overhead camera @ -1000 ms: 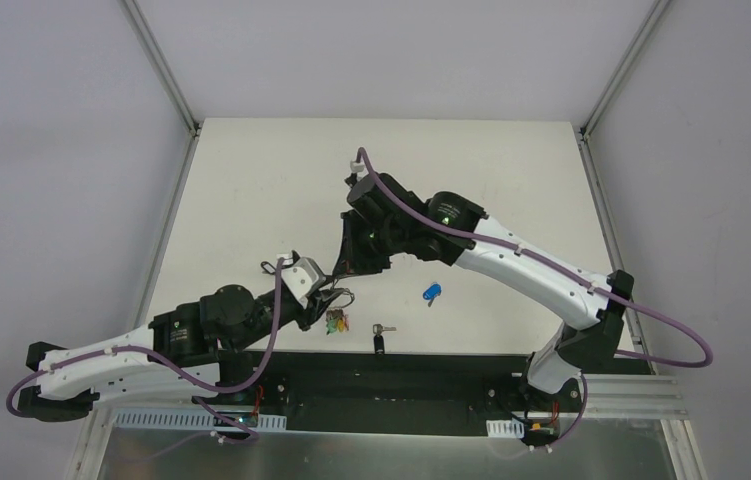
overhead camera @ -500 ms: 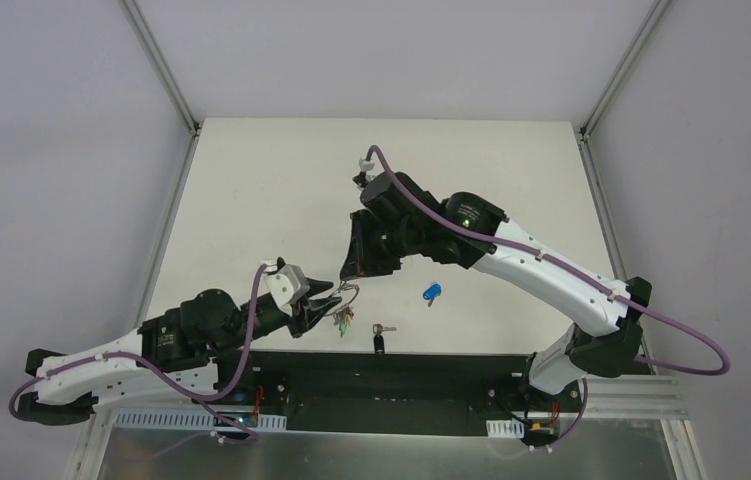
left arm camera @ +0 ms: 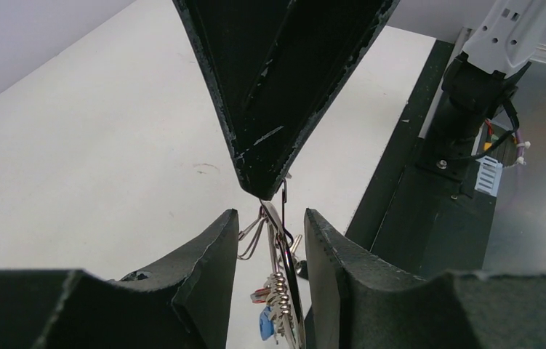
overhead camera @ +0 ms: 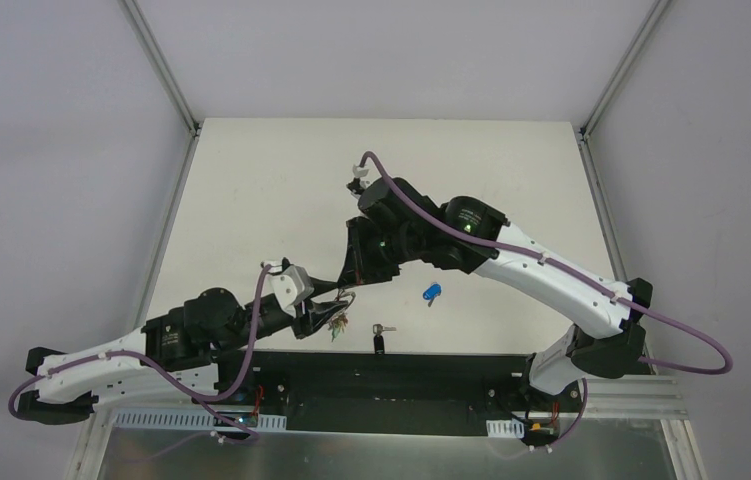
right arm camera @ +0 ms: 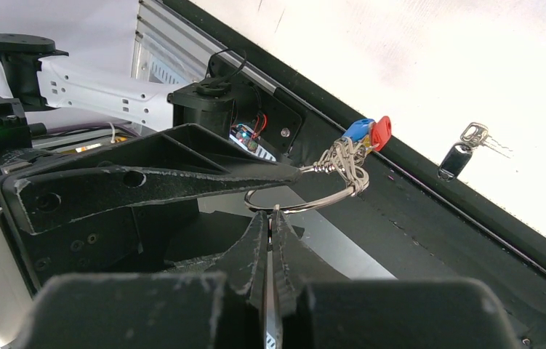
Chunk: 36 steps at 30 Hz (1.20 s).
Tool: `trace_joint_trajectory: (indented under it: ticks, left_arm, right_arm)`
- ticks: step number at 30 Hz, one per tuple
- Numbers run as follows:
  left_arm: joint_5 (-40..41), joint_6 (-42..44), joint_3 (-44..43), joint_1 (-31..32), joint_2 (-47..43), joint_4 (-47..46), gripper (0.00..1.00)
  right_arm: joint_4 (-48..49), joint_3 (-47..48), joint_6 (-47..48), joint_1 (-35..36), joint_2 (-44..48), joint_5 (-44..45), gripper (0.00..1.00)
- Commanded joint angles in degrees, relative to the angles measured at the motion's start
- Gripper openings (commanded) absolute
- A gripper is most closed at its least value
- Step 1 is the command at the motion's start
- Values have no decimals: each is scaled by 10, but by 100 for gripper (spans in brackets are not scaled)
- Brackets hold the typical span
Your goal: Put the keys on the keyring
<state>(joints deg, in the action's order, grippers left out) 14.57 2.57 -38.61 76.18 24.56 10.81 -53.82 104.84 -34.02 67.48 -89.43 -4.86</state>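
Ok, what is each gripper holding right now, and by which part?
Only the right gripper holds the keyring: the left gripper is part open around it next to the hanging capped keys, and the right gripper pinches the bare wire across the loop.

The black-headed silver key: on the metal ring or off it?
Off. The black-headed silver key lies on the white table near its front edge, apart from the raised metal keyring.

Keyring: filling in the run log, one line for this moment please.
left gripper part open around keyring | right gripper shut on keyring | blue key, black key loose on table
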Motion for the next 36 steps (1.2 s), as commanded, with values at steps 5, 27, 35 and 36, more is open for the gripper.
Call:
trace_joint_trajectory:
  ticks: [5,27,35,36]
  left_arm:
    - [-19,-3,3,5,0,-36,37]
    - [32,-45,5,5,-12,-74,0]
    - [64,-57,8,5,-23,-77,0]
    - [67,-58,9,5,-26,-77,0]
  right_arm:
    - [9,29,6,6,22,-7,0]
    - [28,-3,21,17,37,-6,0]
    - [54,-28,43,34,50,-13,0]
    - [55,-29,47,36,52,-9,0]
